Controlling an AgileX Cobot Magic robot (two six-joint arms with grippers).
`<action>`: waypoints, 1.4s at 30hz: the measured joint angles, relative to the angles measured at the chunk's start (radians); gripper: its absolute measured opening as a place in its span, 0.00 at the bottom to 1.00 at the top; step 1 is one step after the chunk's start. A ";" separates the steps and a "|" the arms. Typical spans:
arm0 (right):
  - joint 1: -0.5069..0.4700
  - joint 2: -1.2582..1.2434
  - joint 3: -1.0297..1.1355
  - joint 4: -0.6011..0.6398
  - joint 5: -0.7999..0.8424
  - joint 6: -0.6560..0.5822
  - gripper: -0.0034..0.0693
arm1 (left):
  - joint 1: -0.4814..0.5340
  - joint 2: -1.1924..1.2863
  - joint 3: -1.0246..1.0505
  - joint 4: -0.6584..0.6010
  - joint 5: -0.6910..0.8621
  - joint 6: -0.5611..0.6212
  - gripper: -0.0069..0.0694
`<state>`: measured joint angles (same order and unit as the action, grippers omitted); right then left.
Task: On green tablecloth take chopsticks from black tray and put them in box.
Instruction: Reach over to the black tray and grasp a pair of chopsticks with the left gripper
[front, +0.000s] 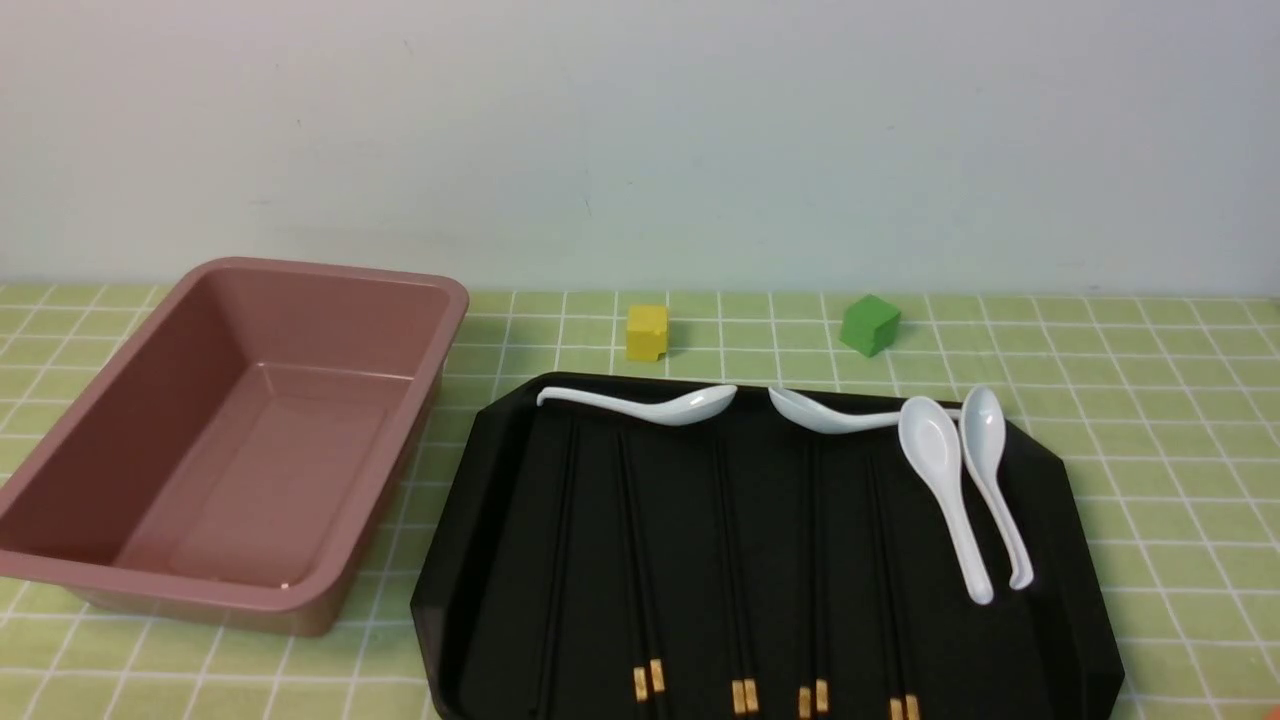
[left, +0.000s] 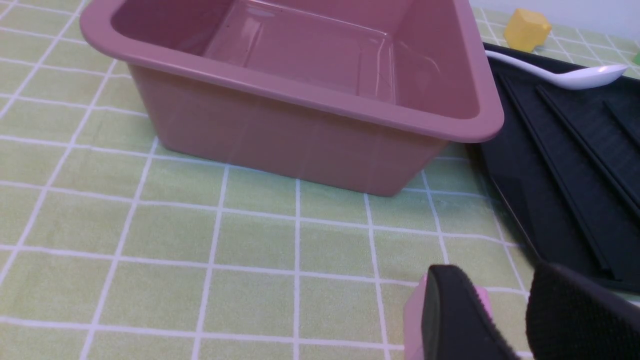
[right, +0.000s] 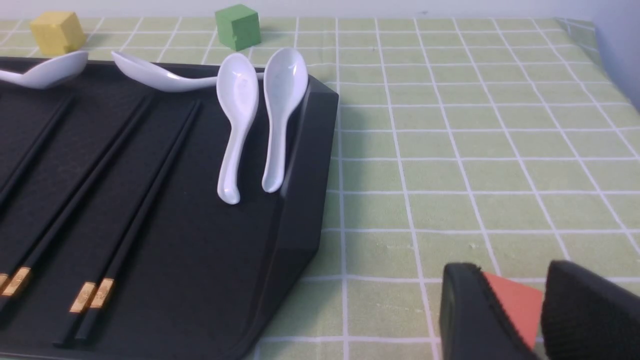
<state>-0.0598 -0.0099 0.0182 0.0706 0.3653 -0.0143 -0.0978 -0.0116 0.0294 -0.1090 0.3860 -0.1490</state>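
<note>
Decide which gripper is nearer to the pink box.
Left. The left gripper sits over the green tablecloth close beside the box; the right gripper is beyond the black tray, which lies between it and the box.

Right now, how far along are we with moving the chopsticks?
Done: nothing, the box is empty. In hand: nothing; the left gripper and right gripper are open and empty above the green tablecloth. To do: all the chopsticks lie on the black tray.

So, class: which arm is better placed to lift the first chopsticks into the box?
Probably left: its fingers are beside the black tray, with the box just ahead; the right arm would cross the whole tray.
</note>
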 joint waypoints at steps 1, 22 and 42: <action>0.000 0.000 0.000 0.000 0.000 0.000 0.38 | 0.000 0.000 0.000 0.000 0.000 0.000 0.40; 0.000 0.000 0.000 -0.002 0.000 0.000 0.38 | 0.000 0.000 0.000 -0.277 0.000 -0.102 0.40; 0.000 0.000 0.000 0.000 0.000 0.000 0.38 | 0.000 0.002 -0.123 -1.147 -0.197 -0.161 0.26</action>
<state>-0.0598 -0.0099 0.0182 0.0702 0.3653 -0.0143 -0.0978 -0.0099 -0.0940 -1.2561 0.1888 -0.3096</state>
